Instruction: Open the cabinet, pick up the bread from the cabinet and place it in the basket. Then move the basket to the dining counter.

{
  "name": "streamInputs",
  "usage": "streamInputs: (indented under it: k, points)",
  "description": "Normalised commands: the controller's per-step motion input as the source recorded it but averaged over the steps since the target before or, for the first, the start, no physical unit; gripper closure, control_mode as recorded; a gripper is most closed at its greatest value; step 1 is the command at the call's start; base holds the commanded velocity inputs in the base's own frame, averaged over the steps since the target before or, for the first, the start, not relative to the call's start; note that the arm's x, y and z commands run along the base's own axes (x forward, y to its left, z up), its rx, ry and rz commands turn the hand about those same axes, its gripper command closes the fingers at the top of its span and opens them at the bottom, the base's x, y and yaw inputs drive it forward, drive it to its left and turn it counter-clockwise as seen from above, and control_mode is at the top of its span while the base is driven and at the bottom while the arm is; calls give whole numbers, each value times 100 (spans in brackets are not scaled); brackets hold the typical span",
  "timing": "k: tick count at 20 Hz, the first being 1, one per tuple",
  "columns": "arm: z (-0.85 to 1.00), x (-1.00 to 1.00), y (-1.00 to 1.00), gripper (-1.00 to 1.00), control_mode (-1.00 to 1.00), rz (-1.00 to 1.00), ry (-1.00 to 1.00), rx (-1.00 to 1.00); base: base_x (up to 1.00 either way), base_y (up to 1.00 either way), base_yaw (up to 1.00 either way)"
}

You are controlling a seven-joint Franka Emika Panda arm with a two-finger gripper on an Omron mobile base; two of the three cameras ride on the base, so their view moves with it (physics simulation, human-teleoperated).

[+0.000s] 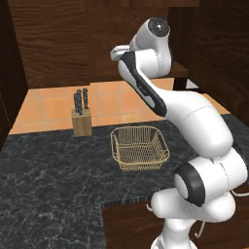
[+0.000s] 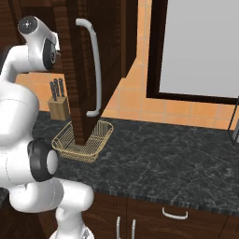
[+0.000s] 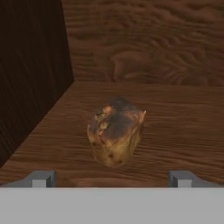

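Observation:
The bread (image 3: 116,133), a small brown loaf with a charred top, lies on the wooden shelf of the cabinet (image 3: 183,118), just ahead of my gripper (image 3: 111,178). Its fingertips (image 3: 41,178) stand wide apart on either side of the loaf, open and not touching it. The cabinet door (image 2: 109,46) with its long silver handle (image 2: 95,65) is swung open. The golden wire basket (image 1: 140,148) sits empty on the black counter below, and the door partly hides the basket (image 2: 100,133) in the right base view. The dining counter is out of view.
A knife block (image 1: 81,119) stands at the back of the black speckled counter (image 1: 48,175), left of the basket. The cabinet's left inner wall (image 3: 30,78) is close beside the bread. Low cabinets with small handles (image 2: 175,214) run under the counter. A large grey panel (image 2: 200,46) is at the right.

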Motion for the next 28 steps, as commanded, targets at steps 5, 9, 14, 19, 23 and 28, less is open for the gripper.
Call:
streamInputs:
  k: [5,9,14,19,23,28]
  points:
    - [0,37,3,-100,-100,0,0,0,0,0,0]
    - [-1,34,0,-100,-100,0,4,0,0,0,0]
    - [-18,14,0,-100,-100,-3,7,-1,0,0,0]
    - [-23,15,0,-100,-100,-3,4,-2,0,0,0]
    - [-26,12,0,-100,-100,-1,0,-1,0,0,0]
    - [-3,22,0,-100,-100,0,0,0,0,0,0]
